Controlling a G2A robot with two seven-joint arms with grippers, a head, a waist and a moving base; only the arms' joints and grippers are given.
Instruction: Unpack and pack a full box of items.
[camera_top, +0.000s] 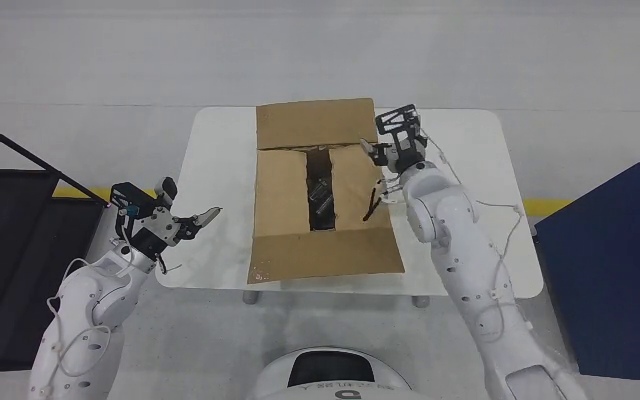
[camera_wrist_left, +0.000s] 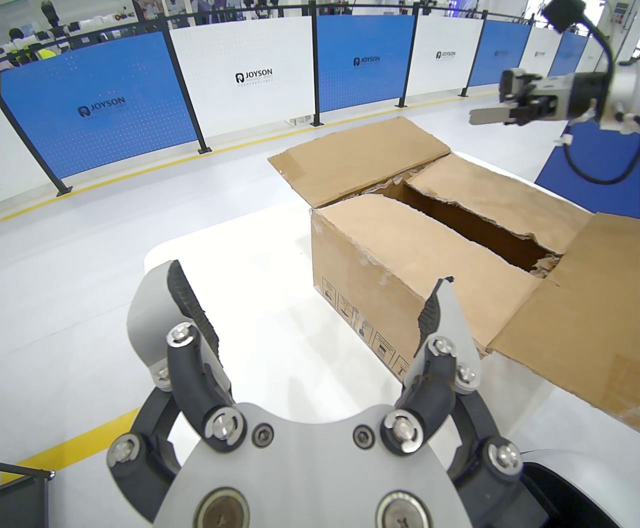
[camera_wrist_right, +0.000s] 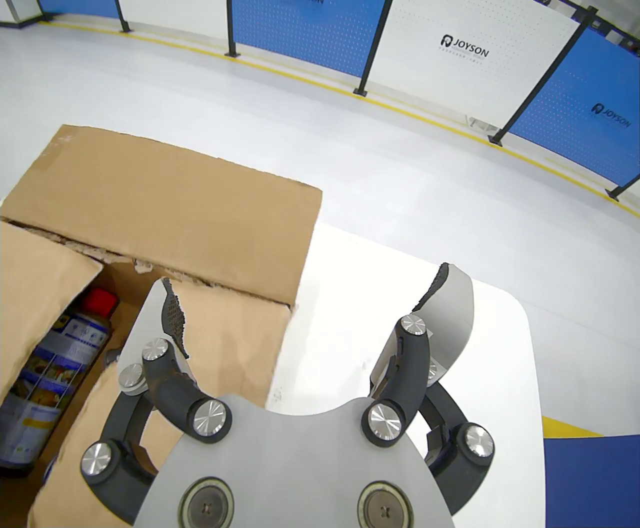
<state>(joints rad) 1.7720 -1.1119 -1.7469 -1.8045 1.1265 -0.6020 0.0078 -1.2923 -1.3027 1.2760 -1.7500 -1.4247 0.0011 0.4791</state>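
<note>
While the cardboard box (camera_top: 285, 190) sits at the middle of the white worktop (camera_top: 470, 200), the top view shows its far and near flaps folded outward at 12 and 6 o'clock. Its two side flaps lie inward, leaving a dark slot where packed items (camera_top: 320, 195) show. The left arm (camera_top: 100, 290) is at about 8 o'clock from the box. The left jaws are apart and empty over the worktop's edge, clear of the cardboard. The right arm (camera_top: 450, 230) lies along the 4 o'clock side, and the right jaws are at the box's 2 o'clock corner.

From the left wrist, the left jaws stand wide apart with nothing between them, above the worktop (camera_wrist_left: 240, 300). The box (camera_wrist_left: 400, 240) is beyond them, and the right arm (camera_wrist_left: 590, 90) hangs above its far side.

From the right wrist, the right jaws are apart and empty, one side over a side flap of the box (camera_wrist_right: 165, 200), the other over bare worktop (camera_wrist_right: 400, 300) just beside it. A bottle with a red cap (camera_wrist_right: 102, 300) lies in the slot.
</note>
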